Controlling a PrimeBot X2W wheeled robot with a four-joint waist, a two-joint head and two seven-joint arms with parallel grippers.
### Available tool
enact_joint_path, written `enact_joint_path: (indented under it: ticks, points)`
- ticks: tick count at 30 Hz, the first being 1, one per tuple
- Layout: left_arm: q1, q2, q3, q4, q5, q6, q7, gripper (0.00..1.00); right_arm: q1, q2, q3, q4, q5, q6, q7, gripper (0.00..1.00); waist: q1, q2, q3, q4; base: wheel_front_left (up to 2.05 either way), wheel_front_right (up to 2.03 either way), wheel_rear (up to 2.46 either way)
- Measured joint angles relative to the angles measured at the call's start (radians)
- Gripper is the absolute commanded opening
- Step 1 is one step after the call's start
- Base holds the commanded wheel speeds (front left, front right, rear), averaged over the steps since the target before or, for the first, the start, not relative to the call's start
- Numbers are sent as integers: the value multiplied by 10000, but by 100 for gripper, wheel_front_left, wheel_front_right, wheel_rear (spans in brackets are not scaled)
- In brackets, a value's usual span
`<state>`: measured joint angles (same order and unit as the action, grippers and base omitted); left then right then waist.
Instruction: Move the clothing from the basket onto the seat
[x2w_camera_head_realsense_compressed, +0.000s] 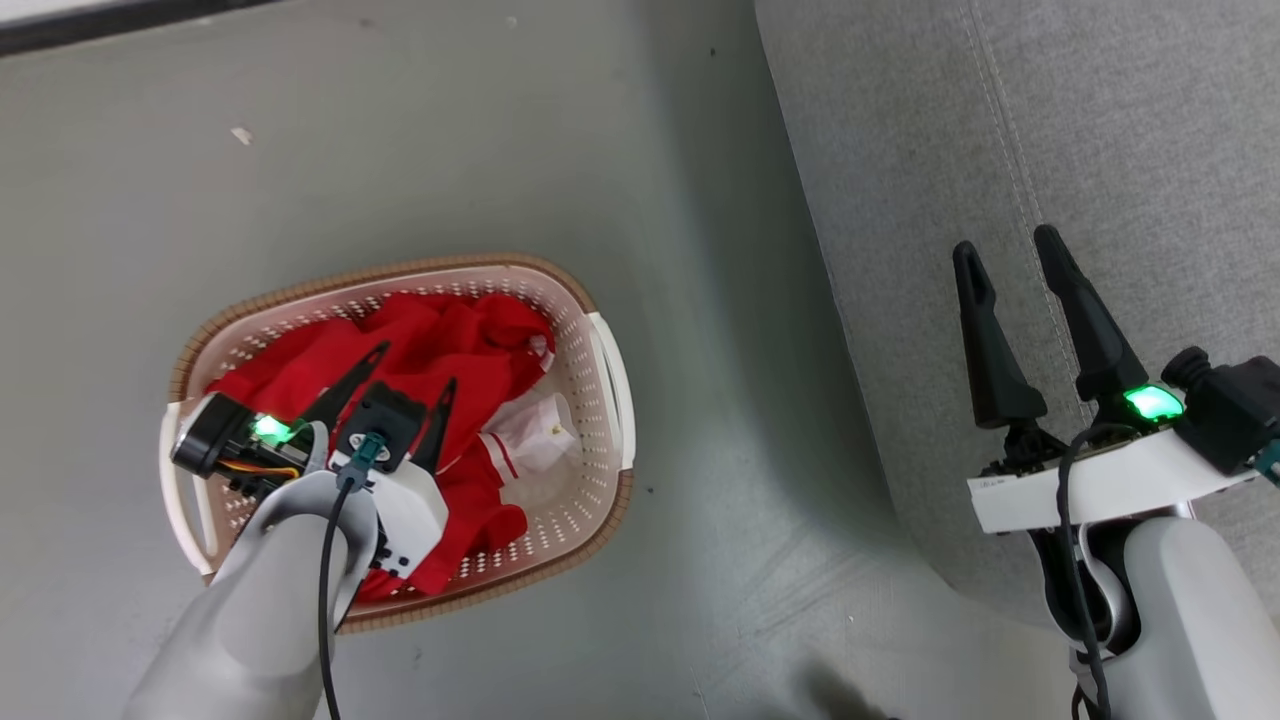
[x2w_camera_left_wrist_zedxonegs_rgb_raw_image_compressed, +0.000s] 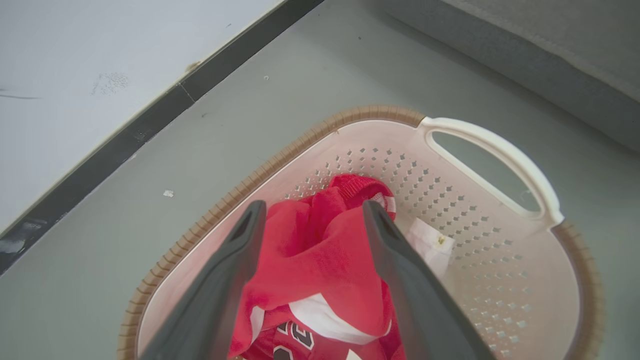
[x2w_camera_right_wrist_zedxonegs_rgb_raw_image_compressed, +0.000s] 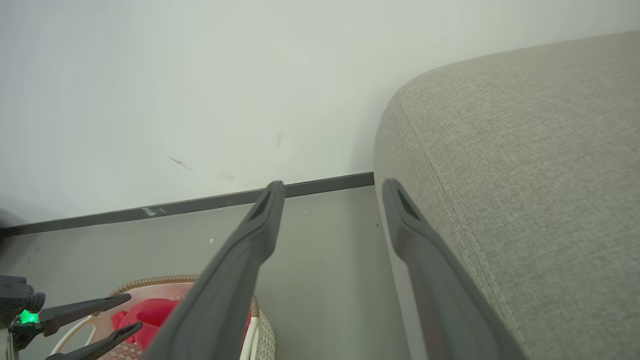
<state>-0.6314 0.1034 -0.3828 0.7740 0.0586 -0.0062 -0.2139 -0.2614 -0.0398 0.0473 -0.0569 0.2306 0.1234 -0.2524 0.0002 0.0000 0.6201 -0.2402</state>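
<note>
Basket (x2w_camera_head_realsense_compressed: 450, 266) points its long axis toward the seat (x2w_camera_head_realsense_compressed: 1100, 130).

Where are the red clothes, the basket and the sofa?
red clothes (x2w_camera_head_realsense_compressed: 440, 330), head view, on a bare fold of fabric.
basket (x2w_camera_left_wrist_zedxonegs_rgb_raw_image_compressed: 505, 280), left wrist view, on its perforated inner wall.
sofa (x2w_camera_right_wrist_zedxonegs_rgb_raw_image_compressed: 525, 150), right wrist view, on its grey upholstered top.

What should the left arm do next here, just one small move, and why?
Probably lower the left gripper a little deeper into the basket. Its jaws are open and straddle a raised fold of the clothing. In the right wrist view, though, its fingers look about level with the rim, so closing now might catch little fabric.
</note>
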Motion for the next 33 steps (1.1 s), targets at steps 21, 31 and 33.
enact_joint_path:
  ticks: [21, 31, 33]
  points:
    - [-649, 658, 663, 1229, 19, 740, 6, 69, -1282, -6, 362, 104, 257, 0, -27, 100, 0, 0, 1367, -627, 0, 0, 0]
    - [-797, 431, 508, 1498, -10, 727, -4, 0, -1641, -10, 326, 301, 257, 0, -27, 100, 0, 0, 1519, -636, 0, 0, 0]
    - [-796, 320, 627, 1498, -203, 704, -81, 0, -1713, -10, 326, 355, 257, 0, -27, 100, 0, 0, 1492, -617, 0, 0, 0]
